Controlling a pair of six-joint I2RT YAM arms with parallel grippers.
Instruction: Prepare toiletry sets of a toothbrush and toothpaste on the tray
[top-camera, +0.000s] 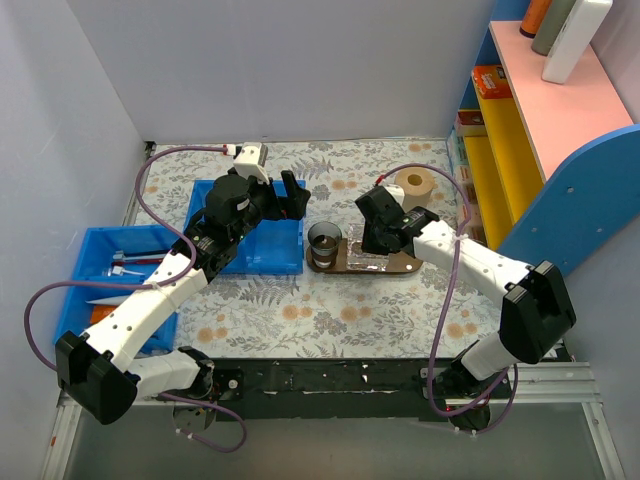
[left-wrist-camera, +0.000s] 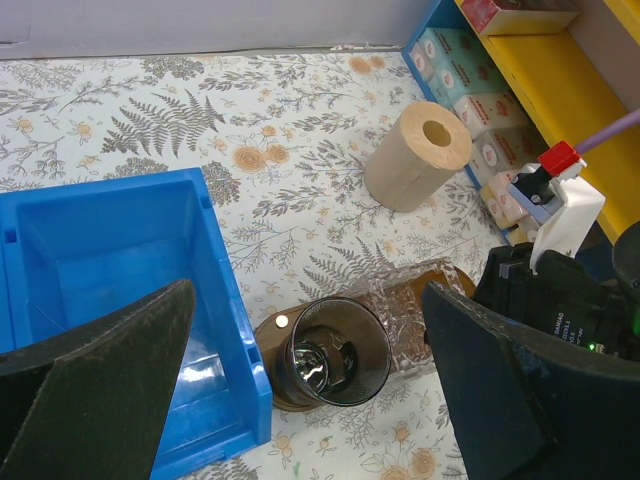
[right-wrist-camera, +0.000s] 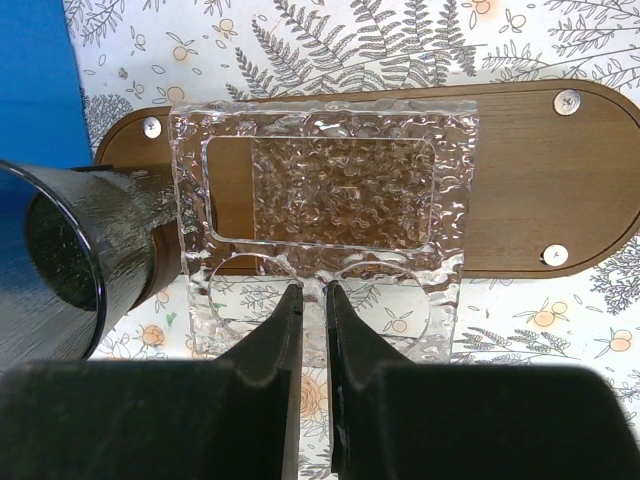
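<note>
The dark brown tray (top-camera: 408, 266) lies mid-table, and its bare right end (right-wrist-camera: 540, 180) shows at the right side of the right wrist view. A clear textured plastic holder (right-wrist-camera: 340, 180) with cut-outs lies across it, overhanging the near edge. My right gripper (right-wrist-camera: 315, 295) is shut on the narrow strip between the holder's two round holes. A dark glass cup (top-camera: 323, 240) stands on the tray's left end. My left gripper (top-camera: 292, 195) hangs open and holds nothing, above the blue bin's edge near the cup (left-wrist-camera: 330, 350). Slim toothbrush-like items (top-camera: 125, 262) lie in the far-left bin. No toothpaste shows.
A blue bin (top-camera: 270, 250) sits just left of the tray, with another blue bin (top-camera: 100, 250) at the far left. A paper roll (top-camera: 415, 183) lies behind the tray. A yellow and blue shelf unit (top-camera: 500, 150) with small boxes borders the right side.
</note>
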